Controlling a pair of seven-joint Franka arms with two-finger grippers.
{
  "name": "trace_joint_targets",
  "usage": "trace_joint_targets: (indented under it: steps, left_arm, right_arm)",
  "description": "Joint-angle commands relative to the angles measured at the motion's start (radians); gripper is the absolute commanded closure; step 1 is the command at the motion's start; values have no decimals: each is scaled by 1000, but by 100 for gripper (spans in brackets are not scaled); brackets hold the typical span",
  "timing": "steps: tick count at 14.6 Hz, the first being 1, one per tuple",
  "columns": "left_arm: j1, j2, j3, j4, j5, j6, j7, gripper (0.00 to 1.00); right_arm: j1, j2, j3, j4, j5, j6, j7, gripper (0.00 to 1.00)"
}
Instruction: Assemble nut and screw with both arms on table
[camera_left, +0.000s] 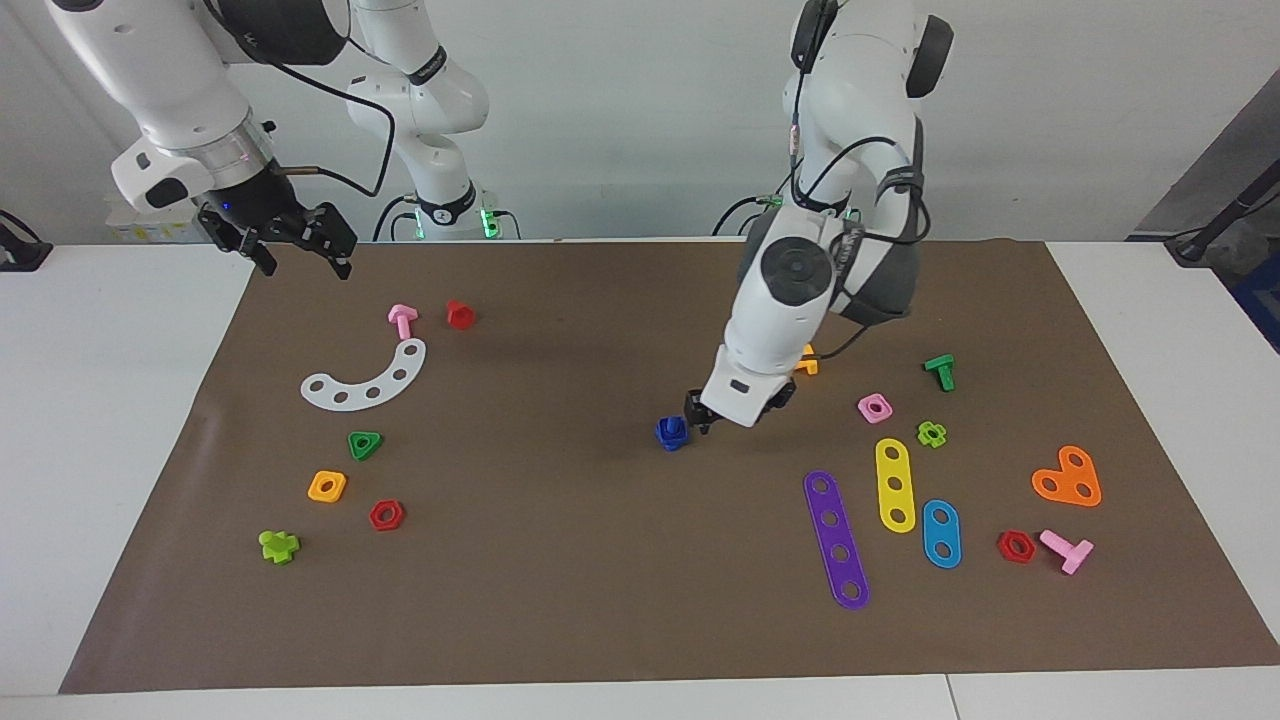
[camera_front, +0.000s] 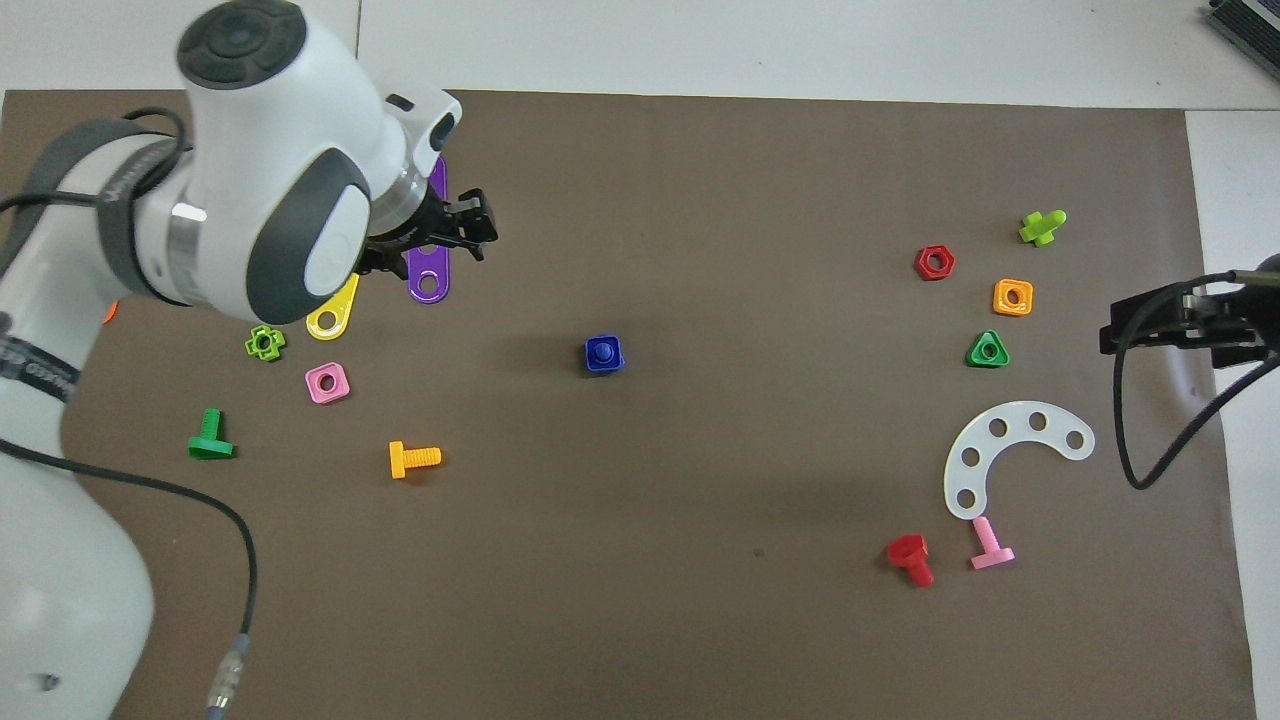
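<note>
While the right arm waits raised at its own end of the table, its black two-finger right gripper (camera_left: 297, 243) hangs over the edge of the large brown rectangular mat (camera_left: 600, 600), fingers spread apart with nothing between them. Below that gripper and nearer to the robots lie a pink plastic T-shaped bolt (camera_left: 402, 320) and a white curved plastic strip with holes (camera_left: 367, 381).

Mid-mat, the small blue plastic square nut (camera_left: 671, 434) sits with the small blue plastic bolt (camera_front: 602, 349) standing in its centre hole, shaft end up. The pair rests on the mat, not lifted.

The left gripper (camera_left: 700, 418) is raised well above the mat, clear of the blue pair on the left arm's side. Its fingers stand open. No contact with the nut is visible in the overhead view.
</note>
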Motion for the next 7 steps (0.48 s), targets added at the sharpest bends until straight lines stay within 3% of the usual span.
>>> trace_joint_targets:
  steps: [1,7]
  left_arm:
    - [98,-79,-5,-29,-19,-75,129,19]
    - [293,-177,-2,-86,-7,-137,425,17]
  right_arm:
    - [-1,-24,10,-36,13,34,44,0]
    - [1,-27,20,-40,7,38,76,0]
